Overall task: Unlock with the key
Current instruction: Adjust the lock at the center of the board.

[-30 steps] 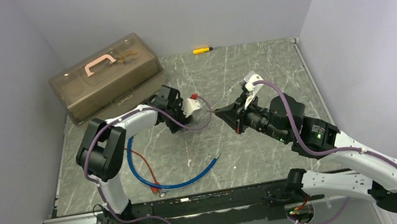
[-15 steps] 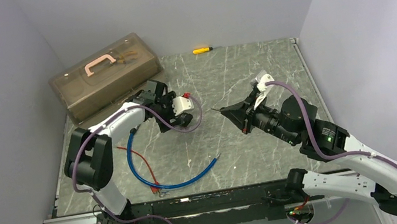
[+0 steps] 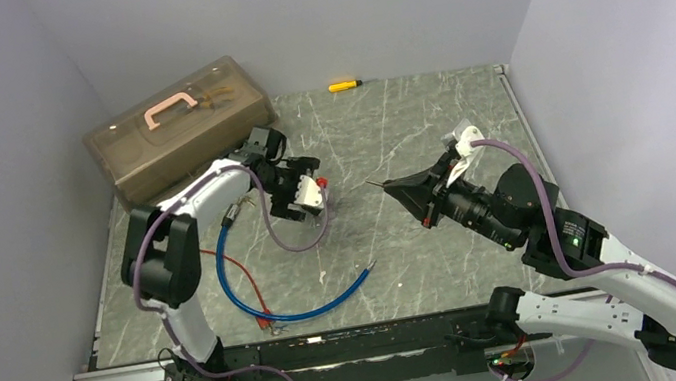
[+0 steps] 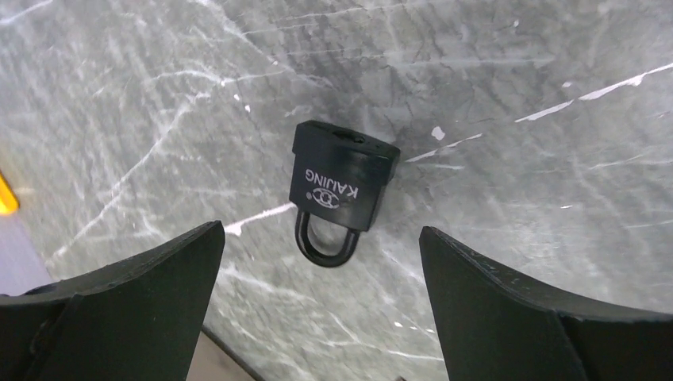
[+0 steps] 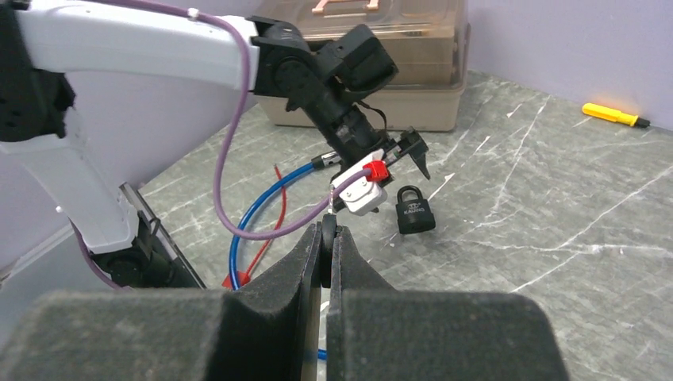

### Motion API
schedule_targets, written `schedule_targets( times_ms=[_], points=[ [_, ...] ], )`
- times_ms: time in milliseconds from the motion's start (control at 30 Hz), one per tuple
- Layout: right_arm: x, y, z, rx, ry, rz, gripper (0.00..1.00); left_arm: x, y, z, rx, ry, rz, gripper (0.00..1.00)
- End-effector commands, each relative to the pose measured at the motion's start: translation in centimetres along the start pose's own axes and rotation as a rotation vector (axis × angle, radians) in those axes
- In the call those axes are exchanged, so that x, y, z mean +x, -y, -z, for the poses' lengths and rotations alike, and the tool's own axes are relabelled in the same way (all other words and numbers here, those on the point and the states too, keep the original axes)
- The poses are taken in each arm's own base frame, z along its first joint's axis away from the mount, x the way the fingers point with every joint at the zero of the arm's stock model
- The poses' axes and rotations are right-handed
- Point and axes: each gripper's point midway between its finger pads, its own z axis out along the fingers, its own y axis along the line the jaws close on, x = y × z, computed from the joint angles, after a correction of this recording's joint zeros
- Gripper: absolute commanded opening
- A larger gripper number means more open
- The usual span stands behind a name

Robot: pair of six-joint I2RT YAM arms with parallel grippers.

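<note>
One padlock [image 4: 343, 186], one key [image 5: 326, 242], one toolbox [image 3: 178, 128], one screwdriver [image 3: 344, 84], one blue cable [image 3: 312, 311], one red wire [image 5: 280, 208]

The whole table [image 3: 426, 127] is taken in from above and behind by the fixed camera. The padlock [image 4: 341, 178] is framed close and steeply downward from the left wrist, and is shared with the low right wrist view, aimed across at the left arm [image 5: 143, 40].
</note>
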Motion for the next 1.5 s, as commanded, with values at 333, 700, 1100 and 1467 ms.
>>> schedule_targets(
  times_ms=[333,700,1100,1467],
  points=[
    [-3.5,0.5,1.1,0.034,0.075,0.035,0.0,0.0,0.5,-4.8,0.329,0.097,-0.104,0.99],
    [-5.0,0.6,2.0,0.041,0.096,0.051,0.0,0.7,3.4,-6.0,0.479,0.039,-0.053,0.84],
    [-4.9,0.5,2.3,0.033,0.093,0.044,0.0,1.3,2.6,-4.9,0.319,-0.035,0.058,0.42],
    [-4.0,0.3,1.4,0.021,0.069,0.041,0.0,-6.6,8.8,-3.2,0.334,0.087,0.179,0.67]
  ],
)
